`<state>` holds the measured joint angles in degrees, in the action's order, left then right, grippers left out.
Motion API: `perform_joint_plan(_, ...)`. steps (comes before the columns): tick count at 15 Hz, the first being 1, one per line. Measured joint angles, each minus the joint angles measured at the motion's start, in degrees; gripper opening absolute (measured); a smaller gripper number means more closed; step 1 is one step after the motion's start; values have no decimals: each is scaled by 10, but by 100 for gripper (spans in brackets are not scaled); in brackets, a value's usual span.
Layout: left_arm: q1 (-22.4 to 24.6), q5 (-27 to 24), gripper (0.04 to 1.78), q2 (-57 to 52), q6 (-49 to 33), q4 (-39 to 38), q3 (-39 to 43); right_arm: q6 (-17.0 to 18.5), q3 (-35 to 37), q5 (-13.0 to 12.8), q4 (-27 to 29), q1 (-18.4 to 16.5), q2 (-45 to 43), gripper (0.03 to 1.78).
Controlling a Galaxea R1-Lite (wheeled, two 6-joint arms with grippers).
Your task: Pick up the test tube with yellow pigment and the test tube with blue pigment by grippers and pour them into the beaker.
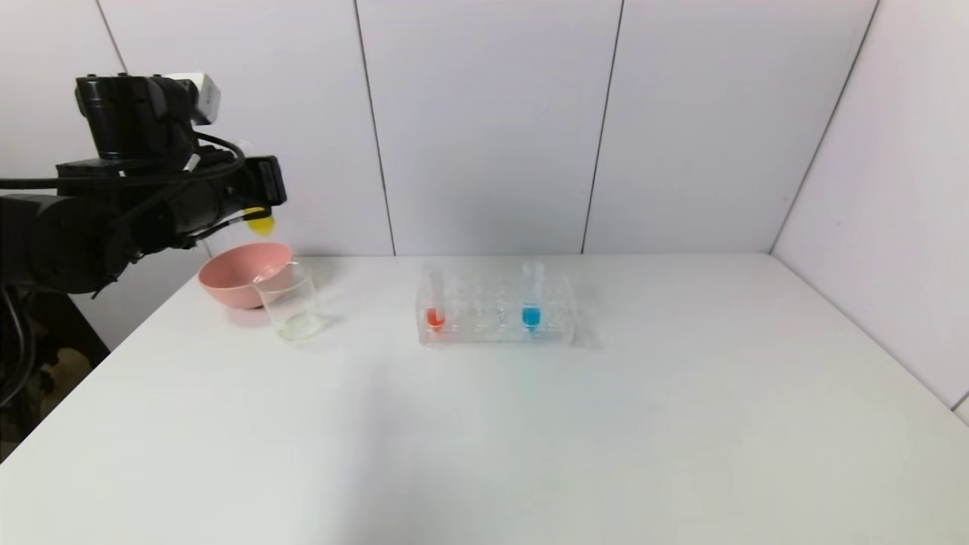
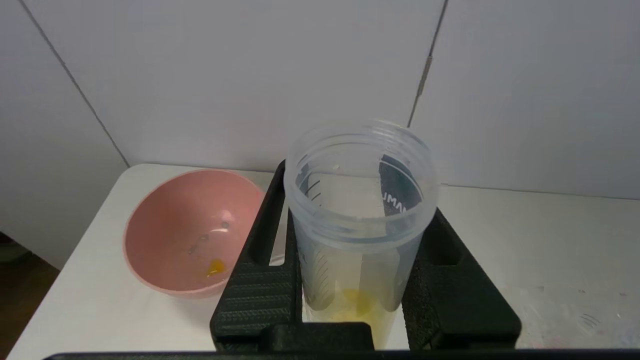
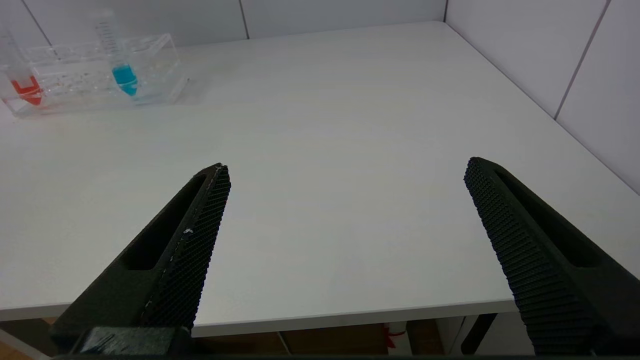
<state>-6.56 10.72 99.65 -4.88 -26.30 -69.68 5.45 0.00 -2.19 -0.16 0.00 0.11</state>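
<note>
White and broad, the surface (image 1: 530,424) carries everything, backed by pale wall panels. Toward its far edge, near the middle, stands the clear plastic rack (image 1: 496,312), holding a red-tipped tube (image 1: 435,306) at its left end and the test tube with blue pigment (image 1: 531,303) upright toward its right end. Near the far left corner sits the pink bowl (image 1: 235,274), with a yellow smear inside it in the left wrist view. The beaker (image 1: 291,303) stands touching or just in front of the bowl's right side. Above the bowl hangs the left hand (image 2: 350,280), pinching the test tube with yellow pigment (image 2: 357,220), its yellow tip lowered and its open mouth facing upward. The right hand (image 3: 345,200) hovers over the near right edge of the surface, fingers spread wide, holding nothing.
</note>
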Motion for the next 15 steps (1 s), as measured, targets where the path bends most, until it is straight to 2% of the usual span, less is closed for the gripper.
perform_joint_plan(7, 130, -106, 55, -30, 0, 2, 29, 0, 0, 0, 0, 0, 0, 171)
perform_joint_plan(10, 152, -119, 55, -32, 3, 2, 32, 0, 0, 0, 0, 0, 0, 171)
perform_joint_plan(15, 157, -132, 55, -30, 4, 2, 36, 0, 0, 0, 0, 0, 0, 171)
